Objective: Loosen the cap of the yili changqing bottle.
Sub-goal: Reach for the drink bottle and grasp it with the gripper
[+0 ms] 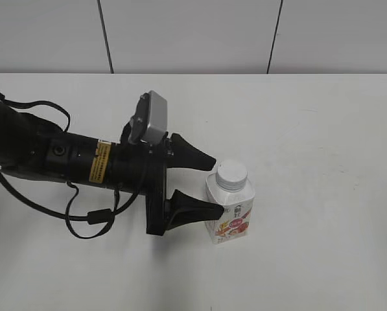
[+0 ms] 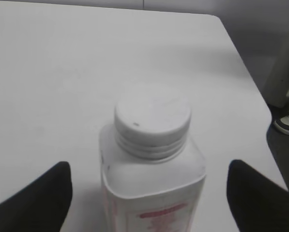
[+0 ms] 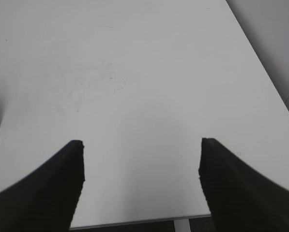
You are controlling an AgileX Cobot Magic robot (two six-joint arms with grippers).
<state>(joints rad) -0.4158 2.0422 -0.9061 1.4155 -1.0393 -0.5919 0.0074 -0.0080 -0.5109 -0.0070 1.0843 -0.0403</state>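
Observation:
The yili changqing bottle (image 1: 231, 212) stands upright on the white table, right of centre, white with a red and orange fruit label. Its white ribbed cap (image 1: 232, 173) sits on the neck. My left gripper (image 1: 214, 185) is open, its two black fingers reaching to either side of the bottle's near edge without touching it. In the left wrist view the bottle (image 2: 151, 188) and cap (image 2: 152, 117) stand between the open fingers (image 2: 149, 193). My right gripper (image 3: 142, 164) is open and empty over bare table; it does not show in the exterior view.
The white table (image 1: 323, 129) runs to a grey panelled wall at the back. In the right wrist view the table's edge (image 3: 134, 223) lies just below the fingers. A shoe on the floor (image 2: 285, 123) shows past the table's right edge.

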